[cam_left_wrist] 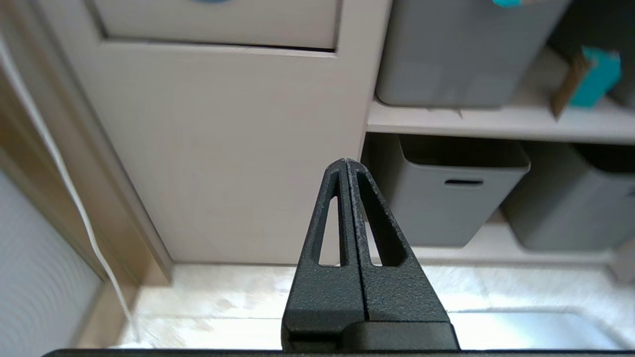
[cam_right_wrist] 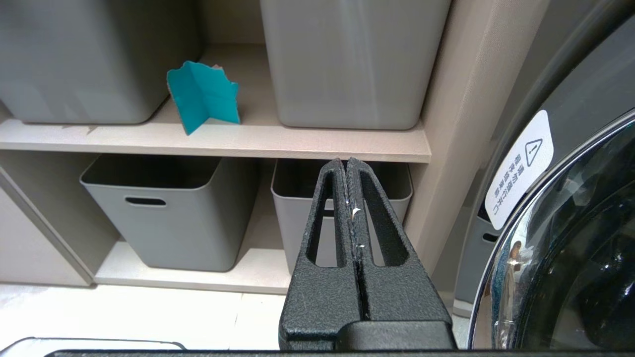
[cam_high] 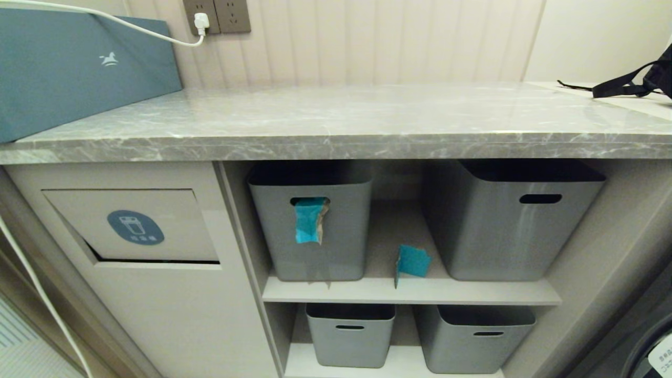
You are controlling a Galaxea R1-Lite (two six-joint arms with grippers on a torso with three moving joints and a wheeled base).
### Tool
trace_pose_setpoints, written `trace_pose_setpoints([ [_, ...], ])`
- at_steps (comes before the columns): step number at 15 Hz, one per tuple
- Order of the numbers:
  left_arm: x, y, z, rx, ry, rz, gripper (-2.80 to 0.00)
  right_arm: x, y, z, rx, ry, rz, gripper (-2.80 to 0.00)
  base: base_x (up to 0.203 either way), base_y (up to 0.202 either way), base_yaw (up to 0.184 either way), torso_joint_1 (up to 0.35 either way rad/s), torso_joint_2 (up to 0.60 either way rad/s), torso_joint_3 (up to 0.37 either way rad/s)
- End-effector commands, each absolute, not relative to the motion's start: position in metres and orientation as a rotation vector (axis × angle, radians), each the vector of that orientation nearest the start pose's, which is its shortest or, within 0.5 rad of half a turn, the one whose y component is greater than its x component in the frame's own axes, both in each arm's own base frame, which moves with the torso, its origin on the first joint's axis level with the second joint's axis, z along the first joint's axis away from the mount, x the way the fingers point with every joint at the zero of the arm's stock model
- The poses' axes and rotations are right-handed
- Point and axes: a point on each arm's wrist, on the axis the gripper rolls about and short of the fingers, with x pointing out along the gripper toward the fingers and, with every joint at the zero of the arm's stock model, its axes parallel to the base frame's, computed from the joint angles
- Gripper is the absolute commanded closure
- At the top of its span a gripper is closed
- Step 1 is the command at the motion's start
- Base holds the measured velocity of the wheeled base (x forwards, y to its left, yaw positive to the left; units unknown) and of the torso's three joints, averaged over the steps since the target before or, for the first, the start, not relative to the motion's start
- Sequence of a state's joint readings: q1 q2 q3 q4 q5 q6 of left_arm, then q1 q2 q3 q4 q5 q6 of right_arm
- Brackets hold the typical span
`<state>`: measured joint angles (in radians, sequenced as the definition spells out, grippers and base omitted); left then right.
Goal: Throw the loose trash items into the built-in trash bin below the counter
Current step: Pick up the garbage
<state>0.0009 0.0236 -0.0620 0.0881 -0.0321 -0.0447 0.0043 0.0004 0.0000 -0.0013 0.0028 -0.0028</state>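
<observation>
The built-in trash bin (cam_high: 131, 226) is a beige flap with a blue oval bin sticker, set below the left end of the grey marble counter (cam_high: 336, 121). One teal wrapper (cam_high: 310, 219) hangs from the slot handle of the upper left grey box. Another teal wrapper (cam_high: 412, 262) (cam_right_wrist: 203, 96) stands folded on the upper shelf between the boxes. My left gripper (cam_left_wrist: 346, 161) is shut and empty, low in front of the beige cabinet panel (cam_left_wrist: 223, 148). Down before the lower shelf, my right gripper (cam_right_wrist: 345, 161) is shut and empty. Neither arm shows in the head view.
A large blue-grey box (cam_high: 79, 68) with a white horse logo sits on the counter's left end, a white cable running to a wall socket (cam_high: 202, 21). Grey storage boxes (cam_high: 514, 220) fill both shelves. A washing machine door (cam_right_wrist: 570, 238) stands at the right. A black strap (cam_high: 630, 84) lies far right.
</observation>
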Motion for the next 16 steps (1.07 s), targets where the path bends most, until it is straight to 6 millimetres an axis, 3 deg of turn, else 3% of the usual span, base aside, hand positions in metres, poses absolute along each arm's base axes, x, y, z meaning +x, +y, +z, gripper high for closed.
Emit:
trace_pose_setpoints([
  [1,-0.0286,0.0002,0.0825,-0.107,0.044,0.007,0.00,-0.0229,0.0000,0.0756,-0.003,-0.003,0.008,0.00,0.000,0.000,0.000,0.000,0.00,0.000],
  [6,-0.0281,0.0008,0.0830,0.051,0.028,0.031,0.00,-0.0229,0.0000,0.0756,-0.005,-0.003,0.008,0.00,0.000,0.000,0.000,0.000,0.00,0.000],
  [8,-0.0253,-0.0007,0.0757,0.133,0.042,-0.036,0.00,-0.0229,0.0000,0.0756,-0.011,-0.003,0.011,0.00,0.000,0.000,0.000,0.000,0.00,0.000],
  [16,-0.0252,-0.0007,0.0757,0.128,0.041,-0.035,0.00,-0.0229,0.0001,0.0756,-0.017,-0.003,0.012,0.00,0.000,0.000,0.000,0.000,0.00,0.000],
])
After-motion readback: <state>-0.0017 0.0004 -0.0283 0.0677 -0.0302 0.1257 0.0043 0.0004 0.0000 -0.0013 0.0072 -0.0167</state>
